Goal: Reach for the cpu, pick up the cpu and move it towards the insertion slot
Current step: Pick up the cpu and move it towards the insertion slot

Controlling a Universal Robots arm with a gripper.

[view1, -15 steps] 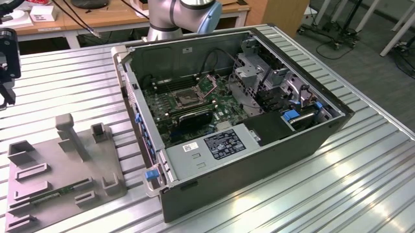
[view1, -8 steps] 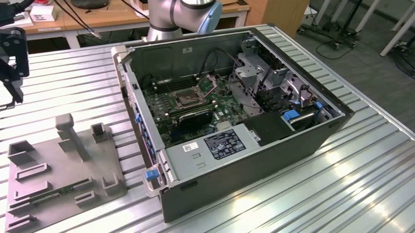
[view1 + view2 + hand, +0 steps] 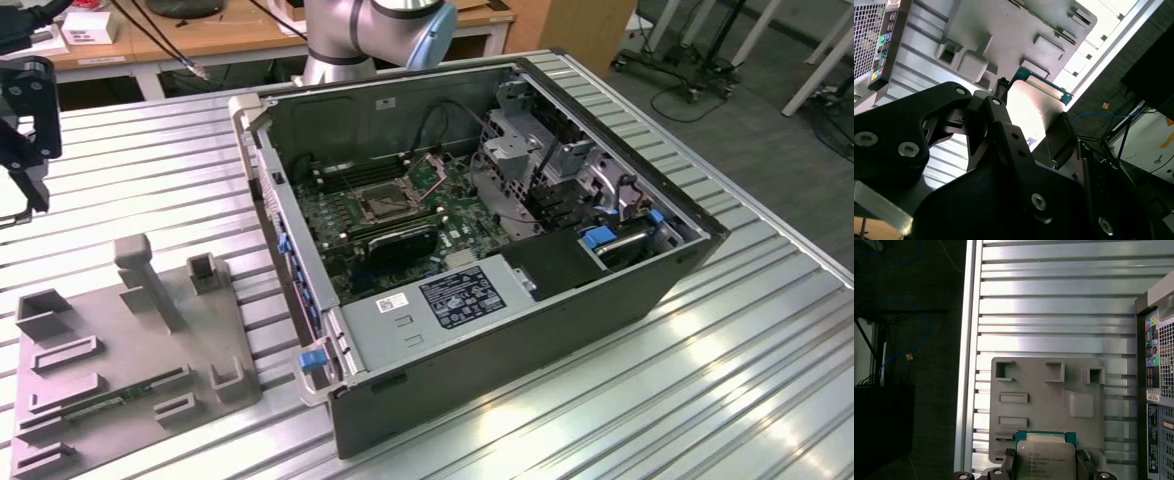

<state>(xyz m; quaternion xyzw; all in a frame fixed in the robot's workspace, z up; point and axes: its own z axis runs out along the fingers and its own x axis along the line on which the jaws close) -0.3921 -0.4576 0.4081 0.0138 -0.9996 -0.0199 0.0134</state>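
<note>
The gripper (image 3: pixel 1046 466) is clamped on the cpu (image 3: pixel 1046 455), with a black finger pressed against each of two opposite edges. In the second wrist view the chip's silvery face (image 3: pixel 1034 107) tilts between the same black fingers (image 3: pixel 1061 134). The cpu hangs in the air over the grey tray (image 3: pixel 1049 390), clear of its rectangular recesses. In the exterior view one long recess of the tray (image 3: pixel 200 340) holds a thin green memory stick (image 3: pixel 127 393). Beside the tray stands the open computer case (image 3: pixel 574 300). On the green circuit board (image 3: pixel 461 215) inside it sits the insertion slot (image 3: pixel 379 205), a dark square in a metal frame, well apart from the gripper. The arm (image 3: pixel 380 30) rises behind the case, and its black wrist assembly is at the exterior view's far left edge, above the slatted metal table (image 3: pixel 747 380).
</note>
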